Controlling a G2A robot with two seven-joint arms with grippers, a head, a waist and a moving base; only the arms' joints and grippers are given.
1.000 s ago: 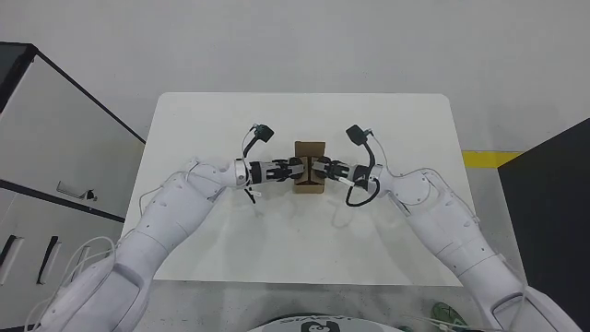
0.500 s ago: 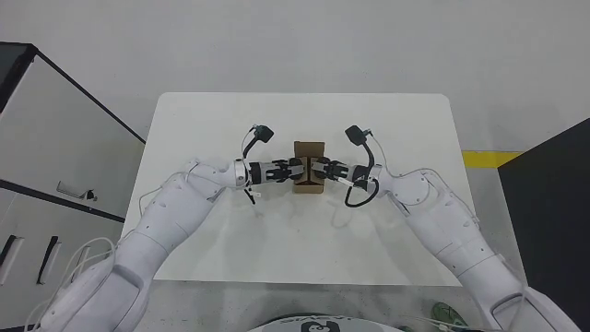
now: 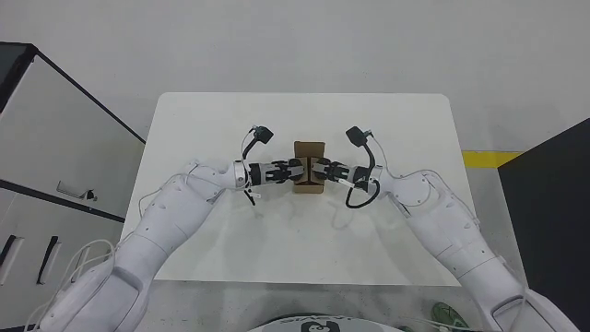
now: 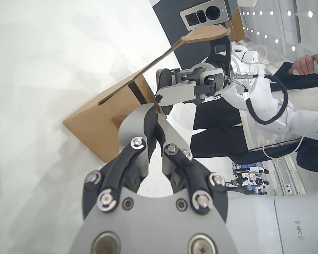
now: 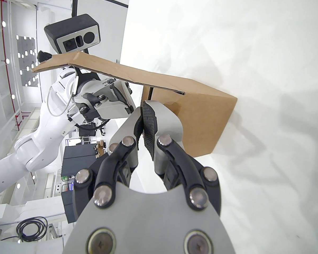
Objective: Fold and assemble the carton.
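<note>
A small brown carton [image 3: 309, 159] stands mid-table with its lid flap [image 4: 203, 34] raised; the same lid flap [image 5: 95, 67] stands up behind both grippers. My left gripper [image 3: 293, 172] meets the carton's open side from the left. In the left wrist view my left gripper [image 4: 154, 112] is shut on the edge of a side flap of the carton [image 4: 95, 117]. My right gripper [image 3: 321, 171] comes in from the right. My right gripper [image 5: 142, 116] is closed at the edge of the carton [image 5: 201, 112], pads nearly touching. The two grippers face each other, a few centimetres apart.
The white table [image 3: 396, 240] lies bare around the carton. A dark cabinet [image 3: 37, 129] stands off its left side and a black panel [image 3: 553, 184] off its right. A person's hand [image 4: 307, 64] holds a controller in the background.
</note>
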